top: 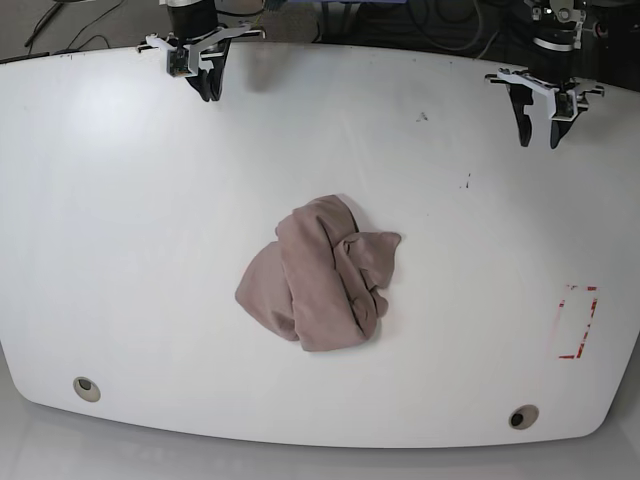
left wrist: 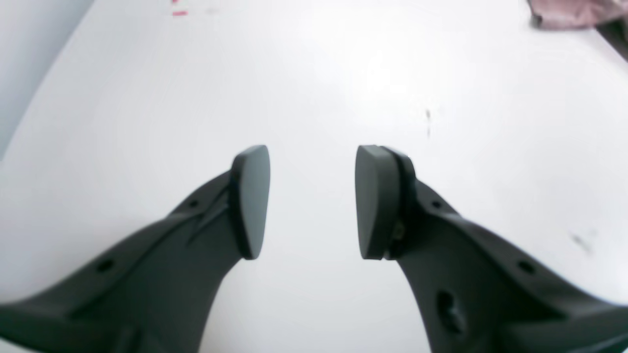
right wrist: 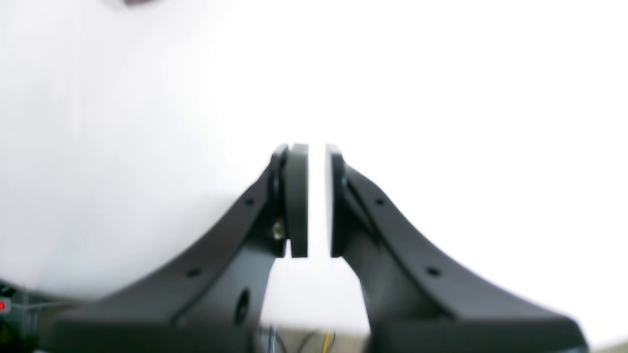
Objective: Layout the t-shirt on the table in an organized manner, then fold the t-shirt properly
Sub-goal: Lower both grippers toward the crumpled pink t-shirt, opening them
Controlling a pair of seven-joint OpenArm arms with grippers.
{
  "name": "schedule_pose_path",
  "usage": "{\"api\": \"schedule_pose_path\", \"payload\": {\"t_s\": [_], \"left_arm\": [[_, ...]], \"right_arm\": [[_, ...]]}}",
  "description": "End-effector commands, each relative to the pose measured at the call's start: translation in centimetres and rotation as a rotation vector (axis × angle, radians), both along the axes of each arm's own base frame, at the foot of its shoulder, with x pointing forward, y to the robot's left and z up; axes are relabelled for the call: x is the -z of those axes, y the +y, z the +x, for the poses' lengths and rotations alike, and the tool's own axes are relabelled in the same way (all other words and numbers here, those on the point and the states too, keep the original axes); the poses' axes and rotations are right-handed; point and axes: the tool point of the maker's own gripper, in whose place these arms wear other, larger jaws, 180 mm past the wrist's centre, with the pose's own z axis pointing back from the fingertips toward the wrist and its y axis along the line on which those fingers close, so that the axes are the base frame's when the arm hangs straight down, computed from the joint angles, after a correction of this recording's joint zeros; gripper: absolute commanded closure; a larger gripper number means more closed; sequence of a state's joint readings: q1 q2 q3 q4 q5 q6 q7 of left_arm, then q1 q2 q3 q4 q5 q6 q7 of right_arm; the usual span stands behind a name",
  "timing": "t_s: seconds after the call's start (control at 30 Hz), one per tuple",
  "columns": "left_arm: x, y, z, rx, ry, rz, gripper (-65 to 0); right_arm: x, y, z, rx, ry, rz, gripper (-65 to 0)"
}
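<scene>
The t-shirt [top: 320, 275] lies crumpled in a mauve-brown heap in the middle of the white table [top: 120, 200]. One edge of the t-shirt [left wrist: 569, 12] shows at the top right of the left wrist view. My left gripper [top: 540, 138] hangs at the far right of the table, well away from the cloth. In its own view the left gripper [left wrist: 312, 162] is open over bare table with nothing between the pads. My right gripper [top: 210, 92] hangs at the far left edge. Its pads [right wrist: 297, 201] stand a thin slit apart and hold nothing, so the right gripper [right wrist: 316, 157] is shut.
A red tape rectangle [top: 577, 321] marks the table near its right front. Two round grommet holes [top: 87, 388] [top: 521, 417] sit by the front edge. Small dark specks [top: 466, 183] dot the surface near the left arm. Cables lie behind the far edge.
</scene>
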State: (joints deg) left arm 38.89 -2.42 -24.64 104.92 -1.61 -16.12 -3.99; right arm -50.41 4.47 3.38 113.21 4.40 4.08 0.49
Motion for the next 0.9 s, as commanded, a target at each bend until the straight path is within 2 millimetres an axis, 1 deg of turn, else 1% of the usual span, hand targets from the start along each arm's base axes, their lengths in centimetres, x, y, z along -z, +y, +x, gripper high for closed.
{"api": "schedule_pose_path", "payload": {"t_s": [0.0,0.1,0.13,0.3,0.4,0.6,0.87], "left_arm": [[-1.6,0.1,1.3,0.005,-0.07,0.008,-26.7],[-2.2,0.1,2.3,0.005,-0.1,0.009,-26.7],[-2.4,0.2,2.8,0.004,-0.108,0.009,-26.7],[-2.8,0.3,4.6,-0.006,-0.112,0.006,-26.7],[-3.6,0.3,5.9,-0.009,-0.141,0.005,-26.7],[-4.9,0.2,7.5,-0.006,-0.192,0.004,-26.7],[-6.0,-1.7,9.7,0.042,-0.244,-0.021,-26.9]], "right_arm": [[-1.3,0.1,1.0,-0.008,-0.053,0.005,-5.0],[-1.7,0.1,1.9,-0.01,-0.081,0.004,-5.0],[-1.9,0.1,2.6,-0.011,-0.098,0.003,-5.0],[-2.7,0.1,4.4,-0.01,-0.151,0.004,-5.2],[-3.4,0.1,5.7,-0.01,-0.188,0.006,-5.3],[-3.8,0.1,8.4,-0.014,-0.192,-0.001,-5.3],[-4.8,0.2,12.2,-0.021,-0.204,-0.007,-5.3]]}}
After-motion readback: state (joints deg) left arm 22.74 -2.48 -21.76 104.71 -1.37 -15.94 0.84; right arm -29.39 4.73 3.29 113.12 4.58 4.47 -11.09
